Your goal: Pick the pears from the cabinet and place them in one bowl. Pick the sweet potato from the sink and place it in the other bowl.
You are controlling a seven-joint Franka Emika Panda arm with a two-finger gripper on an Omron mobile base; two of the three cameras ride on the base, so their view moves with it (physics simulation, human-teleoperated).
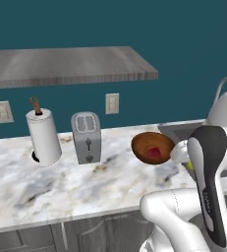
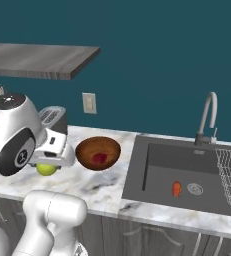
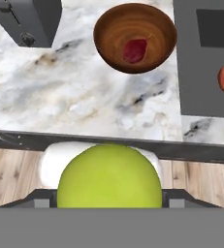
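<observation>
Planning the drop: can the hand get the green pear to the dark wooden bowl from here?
Probably yes. The hand holds the yellow-green pear just short of the dark wooden bowl; bare marble counter lies between, and the bowl, with the red pear inside, has room left.

Red pear [image 3: 135, 50] in bowl [image 3: 108, 34], green pear [image 3: 109, 177] gripped
</observation>
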